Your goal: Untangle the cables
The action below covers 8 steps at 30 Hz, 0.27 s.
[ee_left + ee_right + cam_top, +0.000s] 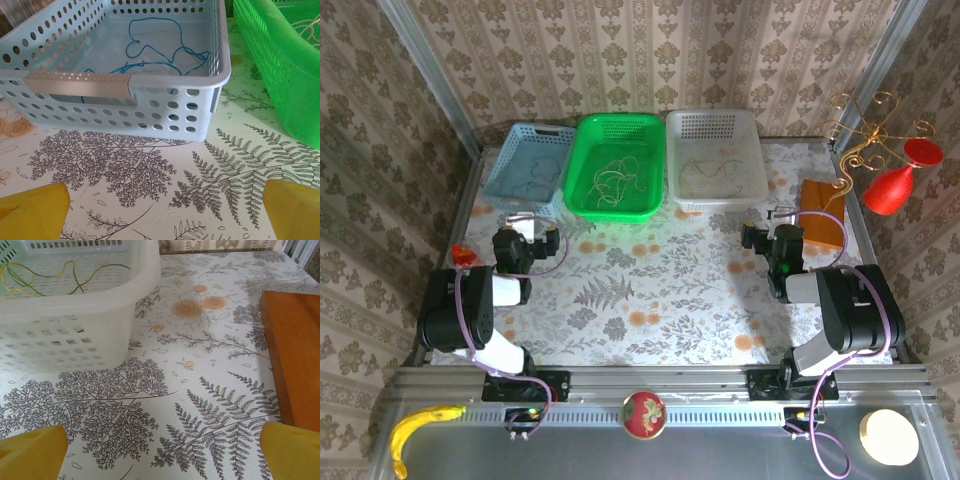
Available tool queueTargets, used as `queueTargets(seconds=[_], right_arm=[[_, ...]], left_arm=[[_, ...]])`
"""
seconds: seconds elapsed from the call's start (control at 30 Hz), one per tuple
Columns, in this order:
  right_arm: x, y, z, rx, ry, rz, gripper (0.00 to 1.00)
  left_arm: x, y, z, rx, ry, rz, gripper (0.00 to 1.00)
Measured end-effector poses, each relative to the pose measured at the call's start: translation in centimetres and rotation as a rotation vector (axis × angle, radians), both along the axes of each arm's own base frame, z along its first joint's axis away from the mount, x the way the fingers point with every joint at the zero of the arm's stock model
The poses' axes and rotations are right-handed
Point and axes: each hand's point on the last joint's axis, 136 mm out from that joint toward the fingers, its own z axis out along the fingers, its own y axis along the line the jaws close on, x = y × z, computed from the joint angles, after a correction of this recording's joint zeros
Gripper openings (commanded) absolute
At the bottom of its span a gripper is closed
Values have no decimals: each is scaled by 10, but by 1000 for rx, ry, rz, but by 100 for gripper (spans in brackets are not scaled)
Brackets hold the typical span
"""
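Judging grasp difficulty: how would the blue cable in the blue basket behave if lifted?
The blue cable looks floppy: lying in loose, irregular loops, it would likely drape rather than hold shape. Very thin, it is probably light and could slip from a pinch. Its strands cross inside the blue basket, so lifting one part may drag the rest.

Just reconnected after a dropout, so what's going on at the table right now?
Neither arm is handling anything. The left hand hovers open over the table in front of the blue basket, where a blue cable lies. The right hand hovers open beside the white basket, which holds a yellowish cable. A whitish cable lies in the green basket between them.
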Motion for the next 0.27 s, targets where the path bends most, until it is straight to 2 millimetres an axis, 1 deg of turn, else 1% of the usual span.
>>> queueTargets(seconds=[0.27], right_arm=[[5,4,5,7,-13,19,100]], left_arm=[[0,0,-1,0,3,-2,100]])
